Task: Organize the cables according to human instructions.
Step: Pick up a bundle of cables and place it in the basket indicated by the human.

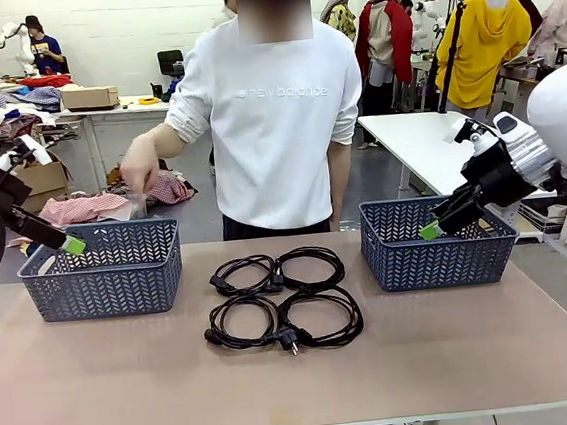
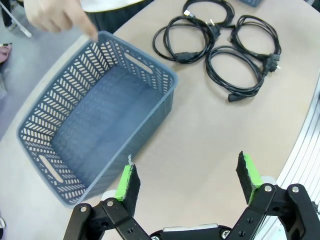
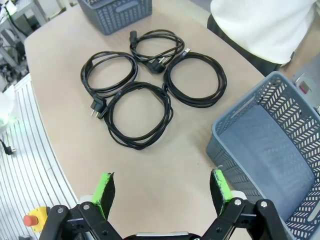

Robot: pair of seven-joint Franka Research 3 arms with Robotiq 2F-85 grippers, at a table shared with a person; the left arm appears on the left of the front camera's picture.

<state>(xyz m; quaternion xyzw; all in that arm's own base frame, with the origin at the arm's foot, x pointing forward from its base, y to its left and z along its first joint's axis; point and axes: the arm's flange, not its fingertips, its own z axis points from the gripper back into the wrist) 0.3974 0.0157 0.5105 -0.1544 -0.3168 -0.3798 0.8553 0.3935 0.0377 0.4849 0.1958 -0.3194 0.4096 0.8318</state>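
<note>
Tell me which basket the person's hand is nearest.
The left basket: the hand hangs just beyond its far rim. The right basket stands across the cables, with no hand near it.

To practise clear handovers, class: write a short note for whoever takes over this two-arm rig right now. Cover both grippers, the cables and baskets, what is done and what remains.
The left gripper is open and empty, by the left basket.
The right gripper is open and empty, by the right basket.
The cables: four coiled loops lie together mid-table, between the baskets. Both baskets are empty.
The person's hand is over the left basket's far rim, seemingly pointing at it.
Done: nothing sorted yet.
Left: move all four cables as the person directs.
</note>
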